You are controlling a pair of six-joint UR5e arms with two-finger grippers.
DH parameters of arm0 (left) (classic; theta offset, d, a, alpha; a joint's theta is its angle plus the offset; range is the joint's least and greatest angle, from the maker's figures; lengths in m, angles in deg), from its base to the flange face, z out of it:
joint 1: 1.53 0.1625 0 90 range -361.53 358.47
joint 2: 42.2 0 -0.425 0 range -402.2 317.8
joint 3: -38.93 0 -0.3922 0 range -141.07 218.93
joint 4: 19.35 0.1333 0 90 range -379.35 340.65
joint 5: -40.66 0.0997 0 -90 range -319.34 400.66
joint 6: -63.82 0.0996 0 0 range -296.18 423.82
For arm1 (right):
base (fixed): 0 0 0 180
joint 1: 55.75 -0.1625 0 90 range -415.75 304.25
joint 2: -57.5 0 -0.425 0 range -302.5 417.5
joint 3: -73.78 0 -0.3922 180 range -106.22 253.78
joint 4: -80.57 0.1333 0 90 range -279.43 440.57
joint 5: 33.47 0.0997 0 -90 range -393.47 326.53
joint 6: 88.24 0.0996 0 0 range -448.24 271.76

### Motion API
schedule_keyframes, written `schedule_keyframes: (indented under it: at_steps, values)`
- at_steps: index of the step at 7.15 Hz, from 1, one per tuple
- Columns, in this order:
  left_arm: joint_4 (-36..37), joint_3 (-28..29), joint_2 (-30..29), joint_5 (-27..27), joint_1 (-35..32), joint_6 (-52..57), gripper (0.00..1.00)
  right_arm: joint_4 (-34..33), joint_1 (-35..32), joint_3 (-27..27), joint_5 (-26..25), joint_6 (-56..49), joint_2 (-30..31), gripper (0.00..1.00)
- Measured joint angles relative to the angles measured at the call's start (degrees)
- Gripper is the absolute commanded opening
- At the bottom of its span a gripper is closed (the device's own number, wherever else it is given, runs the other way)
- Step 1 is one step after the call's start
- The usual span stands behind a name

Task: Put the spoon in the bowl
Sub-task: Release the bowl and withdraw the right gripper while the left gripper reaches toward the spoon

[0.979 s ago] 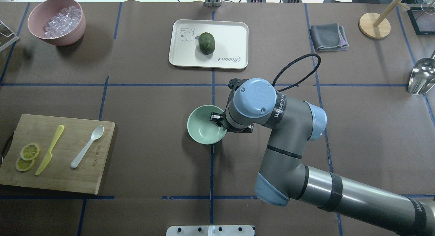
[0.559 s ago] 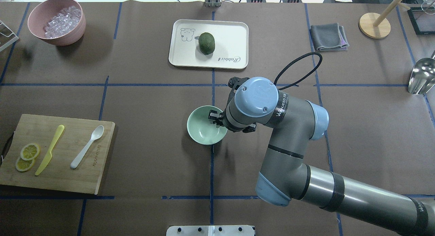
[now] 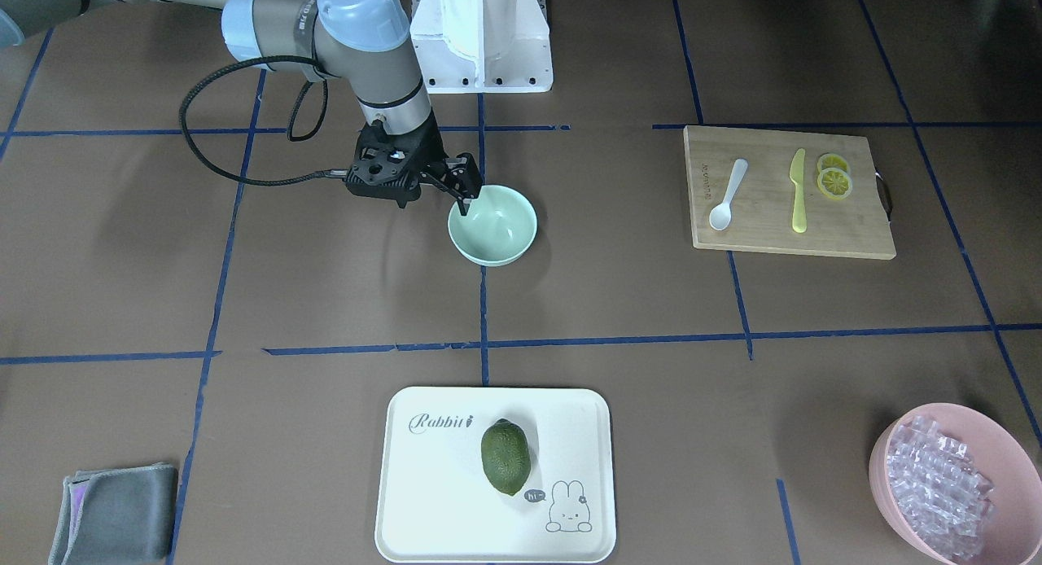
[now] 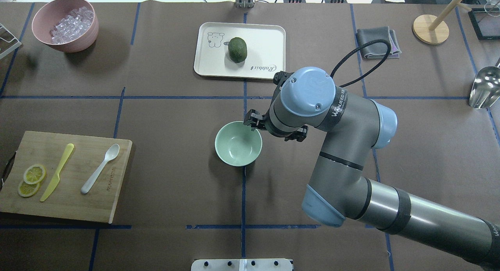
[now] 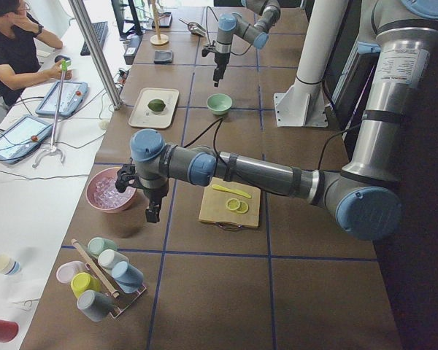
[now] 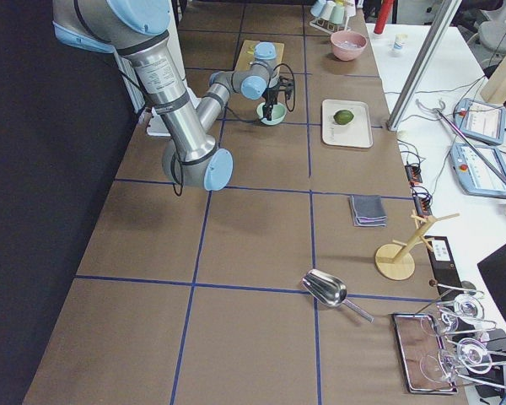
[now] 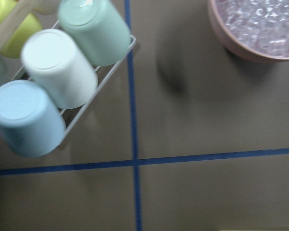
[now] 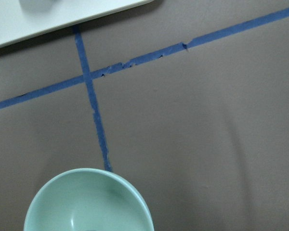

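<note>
The white spoon (image 4: 99, 168) lies on the wooden cutting board (image 4: 97, 208) at the near left, also in the front view (image 3: 727, 194). The mint-green bowl (image 4: 237, 143) stands empty at the table's middle; it also shows in the front view (image 3: 492, 223) and the right wrist view (image 8: 86, 202). My right gripper (image 4: 252, 122) hovers at the bowl's far right rim, open and empty, also in the front view (image 3: 466, 194). My left gripper (image 5: 152, 216) hangs far from the spoon, between the pink bowl and a cup rack; I cannot tell whether it is open.
A yellow-green knife (image 4: 58, 171) and lemon slices (image 4: 31, 179) share the board. A pink bowl of ice-like pieces (image 4: 64, 24) stands far left. A white tray (image 4: 265, 36) holds a green fruit (image 4: 238, 49). A cup rack (image 7: 62, 82) lies under the left wrist.
My right gripper has let go of the bowl's rim and moved up and toward the far side. The bowl stays in place. The spoon has not moved.
</note>
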Motion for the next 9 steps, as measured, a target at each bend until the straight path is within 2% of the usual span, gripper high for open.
schedule_keyframes:
  at_steps: [2,4,6,8,9]
  values:
    - [0.12,-8.82,1.37,0.18,8.04,-10.97,1.00,-9.50,-5.45,-3.91,3.66,-6.49,0.20,1.00]
    - [-0.26,-14.76,1.89,1.41,17.44,-23.70,1.00,-18.51,-12.27,-6.30,6.16,-19.45,0.58,1.00]
    - [-3.89,-16.86,3.59,8.01,26.29,-33.49,1.00,-22.32,-20.90,-8.47,10.92,-34.45,4.31,1.00]
    - [-13.98,-16.30,7.57,13.04,32.98,-41.56,1.00,-22.79,-27.37,-9.24,14.91,-46.39,8.48,1.00]
    - [-16.18,-16.08,7.75,15.00,36.35,-45.04,1.00,-22.87,-29.85,-9.27,16.66,-50.70,9.89,1.00]
